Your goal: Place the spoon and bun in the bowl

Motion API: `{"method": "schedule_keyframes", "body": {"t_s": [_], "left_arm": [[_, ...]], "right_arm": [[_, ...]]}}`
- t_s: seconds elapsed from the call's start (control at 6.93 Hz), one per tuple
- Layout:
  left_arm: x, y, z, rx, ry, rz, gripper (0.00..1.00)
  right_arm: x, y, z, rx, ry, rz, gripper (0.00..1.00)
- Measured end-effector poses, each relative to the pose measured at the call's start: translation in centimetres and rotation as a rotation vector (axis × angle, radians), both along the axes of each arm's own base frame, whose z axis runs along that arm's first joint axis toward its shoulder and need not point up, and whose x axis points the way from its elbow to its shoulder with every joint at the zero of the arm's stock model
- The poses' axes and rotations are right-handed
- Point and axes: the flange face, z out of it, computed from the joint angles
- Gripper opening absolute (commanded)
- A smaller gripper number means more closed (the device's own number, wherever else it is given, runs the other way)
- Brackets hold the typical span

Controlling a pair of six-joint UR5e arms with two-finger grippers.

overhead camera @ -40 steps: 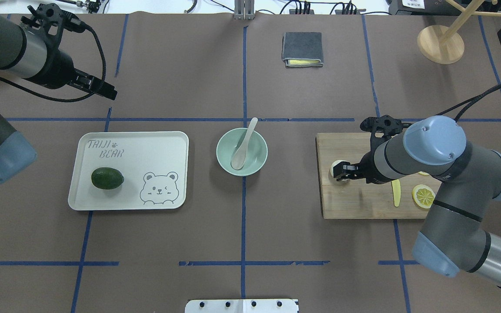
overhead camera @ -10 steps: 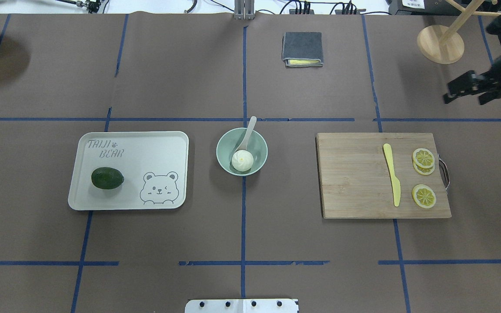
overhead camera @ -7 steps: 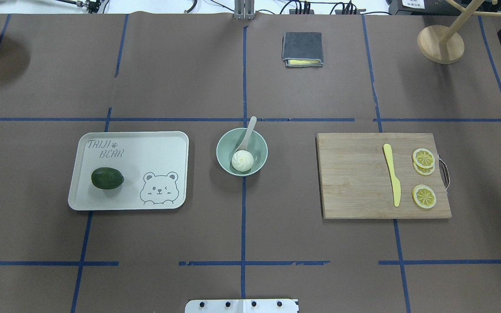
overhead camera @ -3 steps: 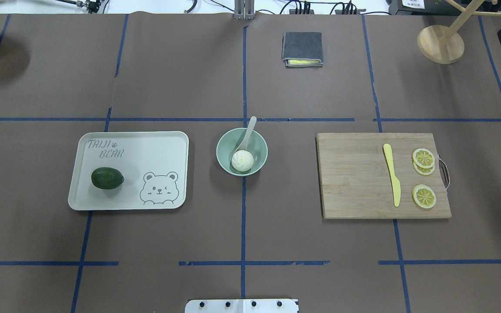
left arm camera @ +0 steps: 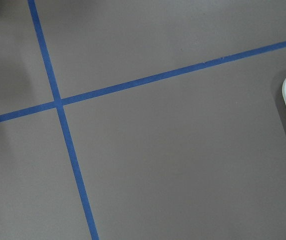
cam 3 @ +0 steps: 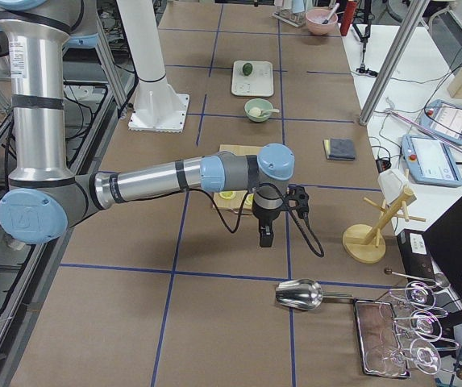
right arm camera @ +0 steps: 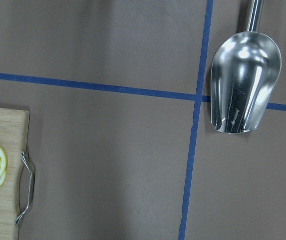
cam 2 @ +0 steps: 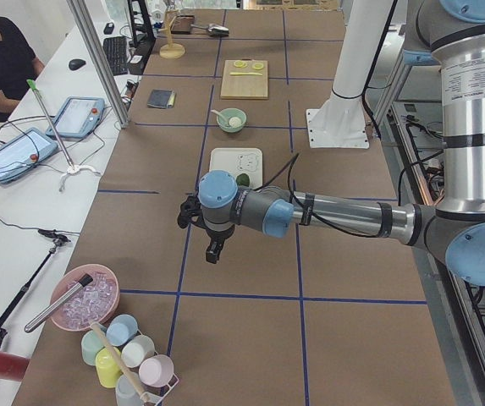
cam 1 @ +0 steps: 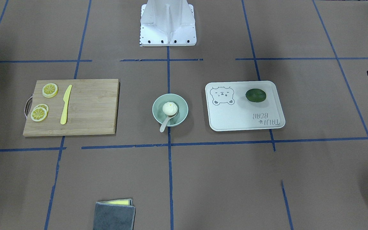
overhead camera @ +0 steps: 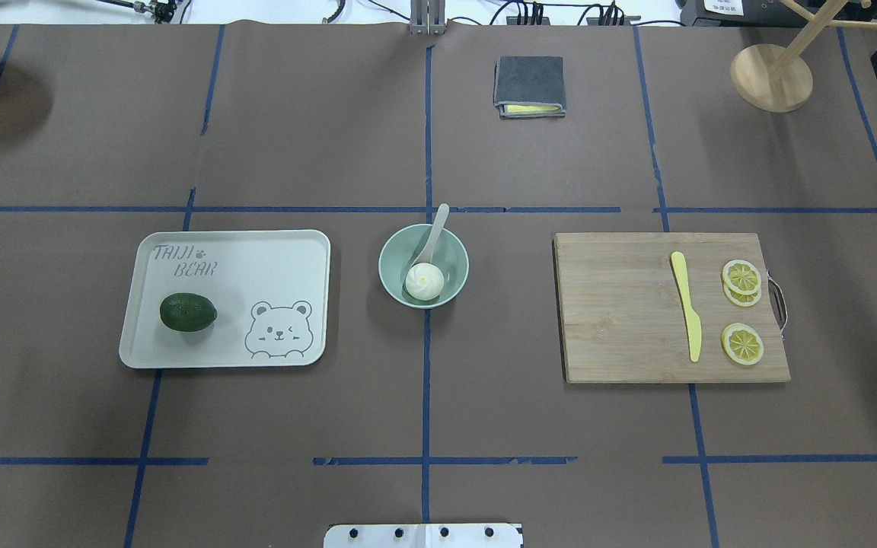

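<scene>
1. While both arms hung away from the middle of the bench, the bun point(overhead camera: 424, 281) sat inside the bowl point(overhead camera: 387, 283), which stood midway between the bench's two ends.
2. The spoon point(overhead camera: 435, 228) lay in the bowl too. Its scoop end was hidden by the bun, and its handle leaned over the rim toward the bench's far edge, on the operators' side.
3. Judging from that, both parts of the task looked done, with nothing left to put in.
4. The left hand point(cam 2: 213, 248) hung over bare bench toward the left end. The right hand point(cam 3: 264, 234) hung toward the right end, beyond the cutting board point(overhead camera: 613, 304). From the side views I could not tell whether either hand's fingers were apart or together.
5. The only writing I could read was "TAIJI BEAR" on the tray point(overhead camera: 256, 259), printed beside a paw mark and above a winking bear face. The tray lay between the bowl and the left end, with an avocado point(overhead camera: 188, 312) on it.
6. No other label was legible.
</scene>
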Motion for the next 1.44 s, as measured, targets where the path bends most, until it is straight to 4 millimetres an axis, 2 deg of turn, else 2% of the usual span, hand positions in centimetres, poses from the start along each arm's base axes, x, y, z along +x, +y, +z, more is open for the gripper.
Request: {"method": "schedule_keyframes", "body": {"t_s": [0.29, 0.43, 0.87, 1.44], "left_arm": [[-4.3, -1.8, 3.2, -0.084, -0.012, -0.096, 1.0], [-5.4, -2.5, 3.4, -0.108, -0.022, -0.12, 1.0], [-5.9, -2.7, 2.6, -0.111, -0.03, -0.132, 1.0], [-6.0, -1.5, 4.2, -0.198, -0.045, -0.131, 1.0]], "right_arm": [[-0.1, 0.0, 0.4, -0.008, -0.006, -0.001, 1.0], [-0.1, 0.0, 0.5, -0.01, -0.009, -0.001, 1.0], [-0.2, -0.1, 0.2, -0.007, -0.015, 0.001, 1.0], [-0.4, -0.2, 0.0, -0.002, -0.025, -0.004, 1.0]]}}
